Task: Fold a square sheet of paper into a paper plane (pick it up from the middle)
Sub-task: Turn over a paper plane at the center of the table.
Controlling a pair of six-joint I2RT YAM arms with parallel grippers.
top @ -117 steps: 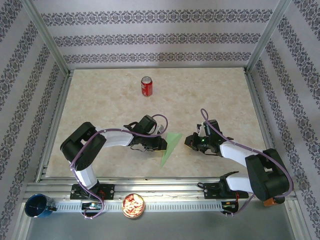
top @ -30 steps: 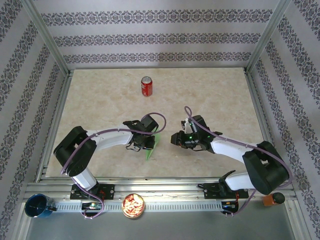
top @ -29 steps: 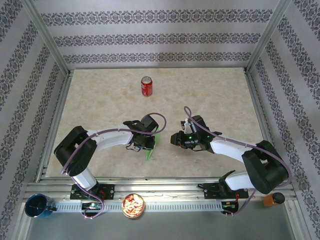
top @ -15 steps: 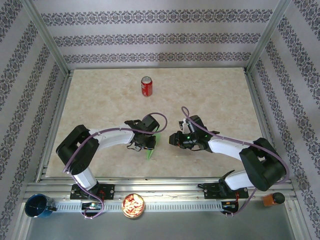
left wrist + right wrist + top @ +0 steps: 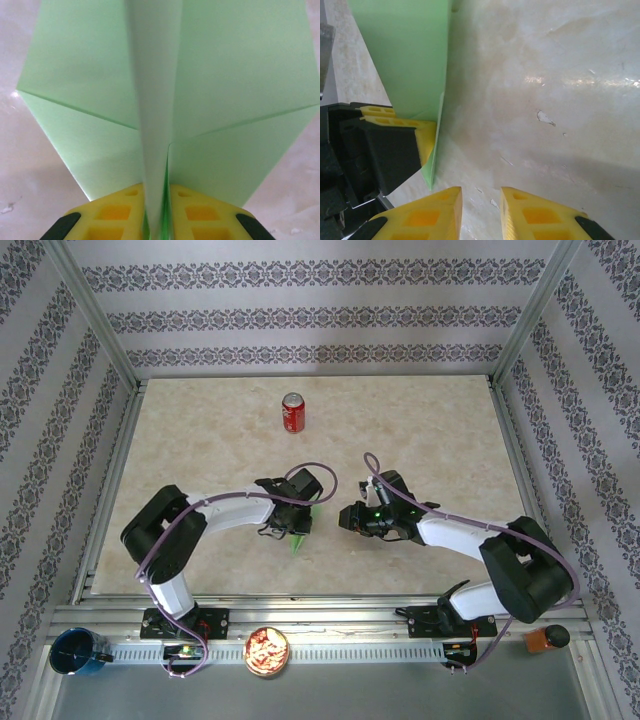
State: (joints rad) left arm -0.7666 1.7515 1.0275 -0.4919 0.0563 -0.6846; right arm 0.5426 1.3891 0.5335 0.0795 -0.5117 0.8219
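Left gripper [image 5: 156, 212] is pinching the centre fold of the paper plane [image 5: 297, 542], which runs 12-to-6 from above, at 9 o'clock off the barely-parted, empty right gripper [image 5: 481, 196].

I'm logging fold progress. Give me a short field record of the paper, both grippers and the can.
paper: light green, folded, centre fold raised, flaps spread either side
left gripper: shut on the paper's centre fold
right gripper: open, empty, close beside the paper
can: red, upright, far part of the table
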